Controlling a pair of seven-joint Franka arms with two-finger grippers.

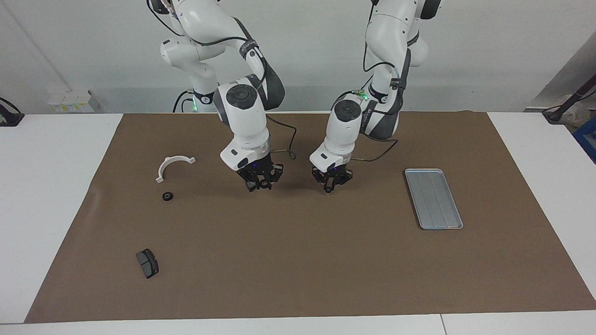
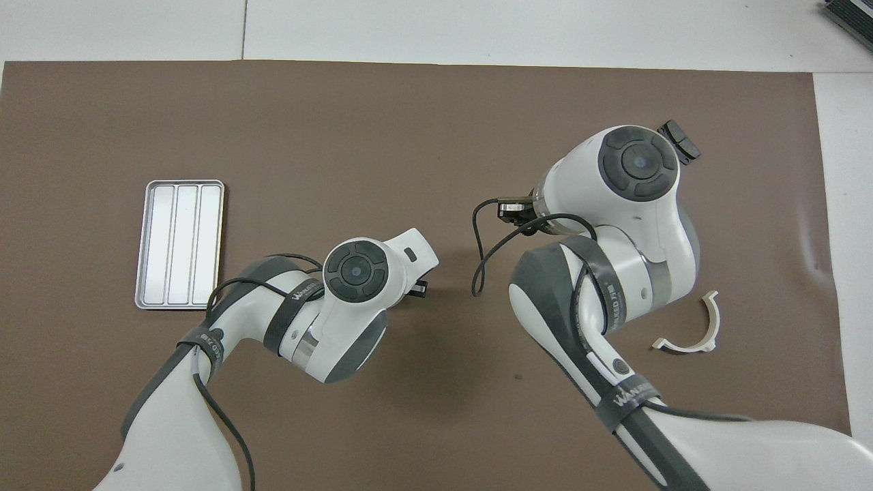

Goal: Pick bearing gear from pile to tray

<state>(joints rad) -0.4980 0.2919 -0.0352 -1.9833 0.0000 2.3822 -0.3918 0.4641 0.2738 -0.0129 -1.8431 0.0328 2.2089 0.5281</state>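
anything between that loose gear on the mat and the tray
Yes: over the mat between the gear and the tray hang the right gripper, then the left gripper, both low.

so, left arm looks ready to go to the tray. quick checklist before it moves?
1. Left gripper shut: ok, over the brown mat.
2. Gear between its fingertips: cannot tell, the tips are as dark as a gear would be.
3. Flat silvery-grey rectangular metal tray ready: ok, no part lies in it, toward the left arm's end of the table.
4. Way to the tray: ok, only bare mat lies between.
5. Right gripper out of the way: ok, it hangs over the mat beside the left one, apart from it.
6. Next gear for picking: ok, a small black round gear lies on the mat beside the white half-ring bracket.
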